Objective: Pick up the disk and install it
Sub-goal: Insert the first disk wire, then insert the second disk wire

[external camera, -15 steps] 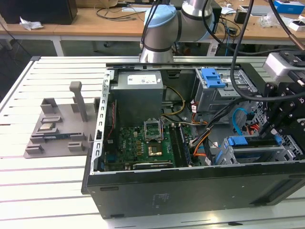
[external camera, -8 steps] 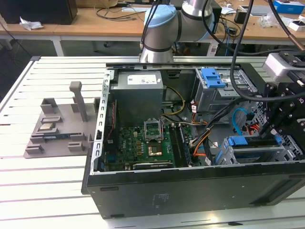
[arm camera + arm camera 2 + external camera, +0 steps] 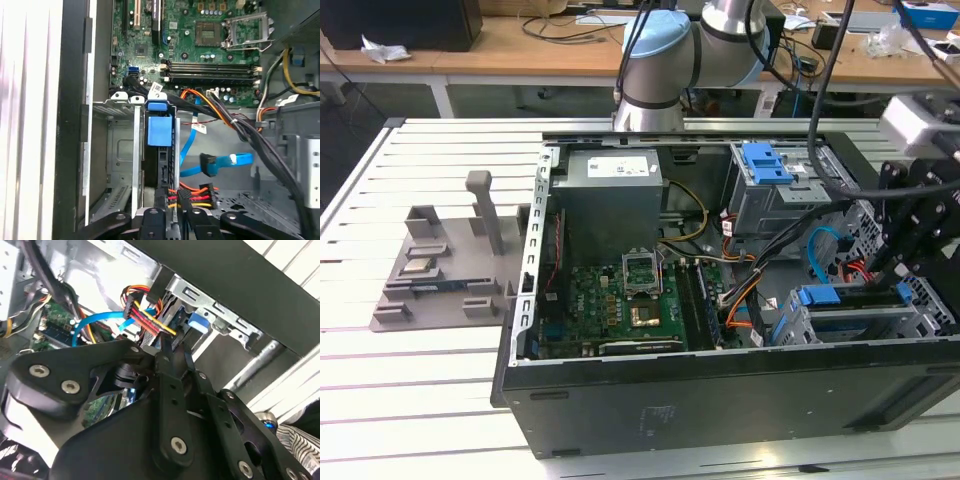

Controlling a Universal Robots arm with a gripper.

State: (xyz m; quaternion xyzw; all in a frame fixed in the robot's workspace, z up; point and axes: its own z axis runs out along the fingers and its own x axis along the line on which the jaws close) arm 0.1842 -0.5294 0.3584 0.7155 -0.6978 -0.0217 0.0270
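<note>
One disk [image 3: 159,131] sits edge-on in the drive cage [image 3: 116,150], claw [image 3: 170,212] just beside.

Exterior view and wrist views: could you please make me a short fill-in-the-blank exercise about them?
1. The edge of the disk is coloured ____.
2. The motherboard is coloured ____.
3. The computer case lies on a ____ slatted table.
4. The gripper is on the exterior view's ____ side.
Missing: blue; green; white; right.
</note>
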